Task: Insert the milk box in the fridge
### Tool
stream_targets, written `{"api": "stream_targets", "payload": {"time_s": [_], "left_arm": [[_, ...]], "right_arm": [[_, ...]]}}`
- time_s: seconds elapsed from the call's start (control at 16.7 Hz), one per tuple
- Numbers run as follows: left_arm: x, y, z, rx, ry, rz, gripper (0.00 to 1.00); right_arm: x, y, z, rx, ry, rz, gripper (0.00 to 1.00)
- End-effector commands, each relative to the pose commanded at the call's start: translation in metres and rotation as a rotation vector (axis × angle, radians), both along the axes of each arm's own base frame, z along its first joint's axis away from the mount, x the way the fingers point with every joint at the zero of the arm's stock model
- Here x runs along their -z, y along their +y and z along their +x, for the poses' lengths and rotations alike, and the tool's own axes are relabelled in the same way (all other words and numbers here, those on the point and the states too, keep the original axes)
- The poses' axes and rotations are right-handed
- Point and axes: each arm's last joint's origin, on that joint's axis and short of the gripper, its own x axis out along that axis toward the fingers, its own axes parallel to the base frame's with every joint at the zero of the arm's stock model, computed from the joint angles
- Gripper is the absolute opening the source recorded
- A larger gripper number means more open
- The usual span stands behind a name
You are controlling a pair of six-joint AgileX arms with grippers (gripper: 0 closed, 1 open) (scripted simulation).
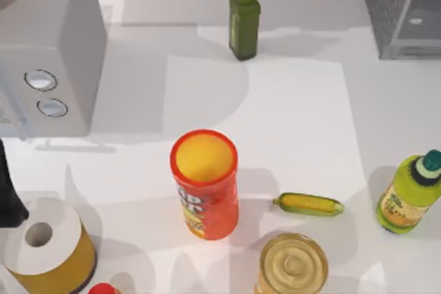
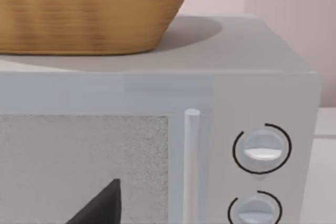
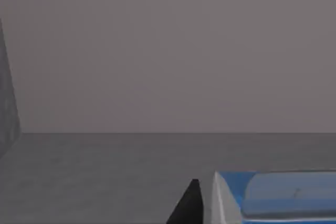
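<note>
Sitting at the bottom right of the right wrist picture, the milk box point(image 3: 278, 198) shows its blue and white top inside the grey fridge point(image 3: 8, 103), with one dark fingertip point(image 3: 188, 205) of the right gripper just beside it; I cannot tell if it is squeezing. In the top picture, the fridge point(image 1: 386, 5) is in the upper right corner. My left arm point(image 1: 8, 191) waits at the left edge, by the microwave point(image 1: 62, 53).

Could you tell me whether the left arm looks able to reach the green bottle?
Probably, reach permitting: the left arm sits at the left edge facing the microwave; bare table between microwave and chips can leaves a way to the green bottle.
</note>
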Motion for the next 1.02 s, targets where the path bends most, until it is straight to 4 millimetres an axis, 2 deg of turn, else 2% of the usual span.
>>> {"api": "stream_targets", "payload": {"time_s": [0.24,0.42,0.78,1.02], "left_arm": [[0.000,0.000,0.000,0.000,0.000,0.000,1.00],[0.000,0.000,0.000,0.000,0.000,0.000,1.00],[0.000,0.000,0.000,0.000,0.000,0.000,1.00],[0.000,0.000,0.000,0.000,0.000,0.000,1.00]], "right_arm": [[-0.008,0.001,0.037,0.000,0.001,0.000,0.00],[-0.014,0.002,0.055,0.000,0.000,0.000,0.00],[-0.016,0.003,0.060,0.000,-0.001,0.000,0.00],[-0.016,0.003,0.060,0.000,-0.001,0.000,0.30]]}}
